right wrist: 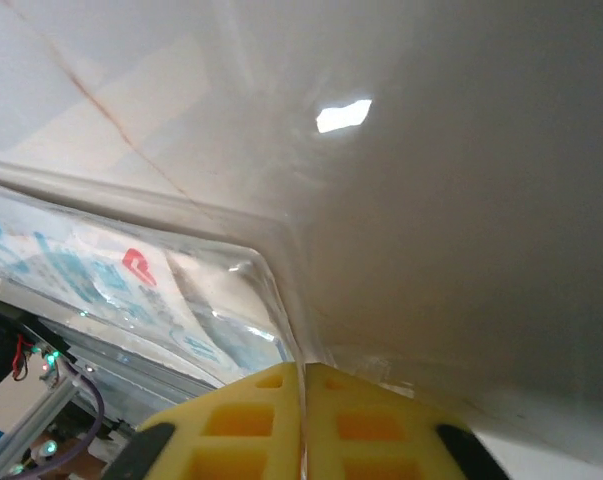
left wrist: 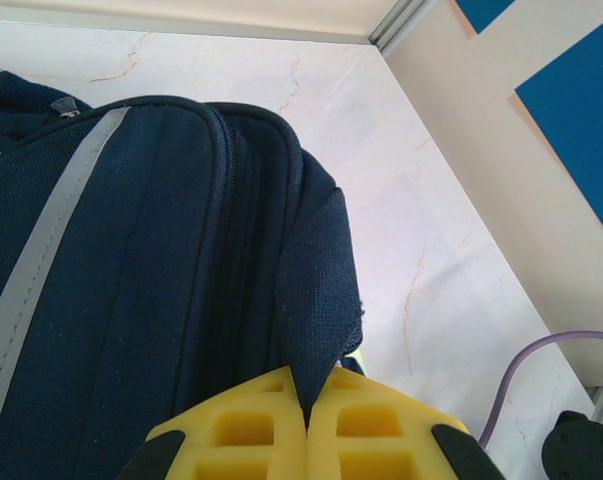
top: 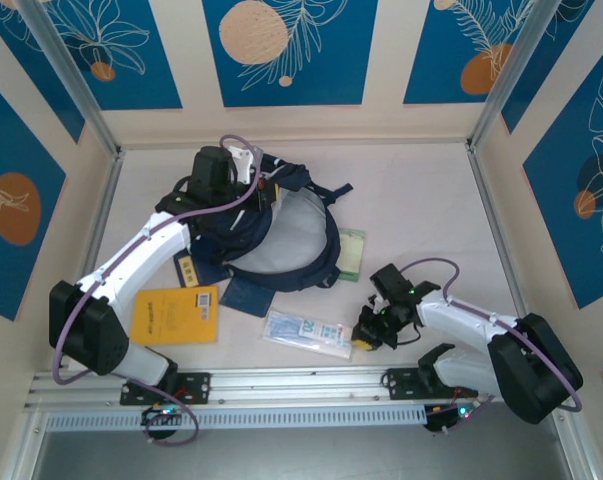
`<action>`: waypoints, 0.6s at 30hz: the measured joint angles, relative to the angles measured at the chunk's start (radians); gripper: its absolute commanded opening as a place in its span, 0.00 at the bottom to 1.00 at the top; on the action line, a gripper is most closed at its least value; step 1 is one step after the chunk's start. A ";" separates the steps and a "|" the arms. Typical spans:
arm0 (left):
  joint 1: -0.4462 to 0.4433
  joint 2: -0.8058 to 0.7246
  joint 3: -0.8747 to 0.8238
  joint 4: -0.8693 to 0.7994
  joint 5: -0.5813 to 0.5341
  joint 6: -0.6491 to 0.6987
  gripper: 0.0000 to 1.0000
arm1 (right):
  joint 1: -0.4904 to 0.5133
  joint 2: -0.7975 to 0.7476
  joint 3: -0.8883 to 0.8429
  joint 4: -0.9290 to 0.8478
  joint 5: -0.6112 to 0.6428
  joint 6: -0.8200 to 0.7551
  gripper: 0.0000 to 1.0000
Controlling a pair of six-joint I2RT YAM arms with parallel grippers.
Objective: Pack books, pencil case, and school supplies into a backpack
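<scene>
The navy backpack lies at the table's middle back, its mouth held open so the grey lining shows. My left gripper is shut on a flap of the backpack's fabric, pinched between the yellow pads. The clear packet with blue print lies near the front edge, and my right gripper is shut on its right edge. An orange-yellow book lies front left. Navy books rest against the backpack's front. A pale green pad lies right of the backpack. The red box is out of view.
An aluminium rail runs along the near edge by the arm bases. Patterned walls and metal posts close in the back and sides. Bare marble table lies right of the backpack.
</scene>
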 measured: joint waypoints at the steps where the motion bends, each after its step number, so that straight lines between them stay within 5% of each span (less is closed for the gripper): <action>1: 0.000 0.000 0.000 0.000 0.000 0.000 0.00 | -0.008 -0.001 0.010 0.000 -0.005 -0.008 0.03; 9: 0.000 0.000 0.000 0.000 0.000 0.007 0.00 | -0.142 -0.091 0.106 0.045 -0.119 -0.075 0.04; 14: 0.000 0.000 0.000 0.000 0.000 0.012 0.00 | -0.188 -0.130 0.092 0.183 -0.261 -0.039 0.28; 18: 0.000 0.000 0.000 0.000 0.000 0.016 0.00 | -0.185 -0.127 0.050 0.328 -0.342 0.016 0.37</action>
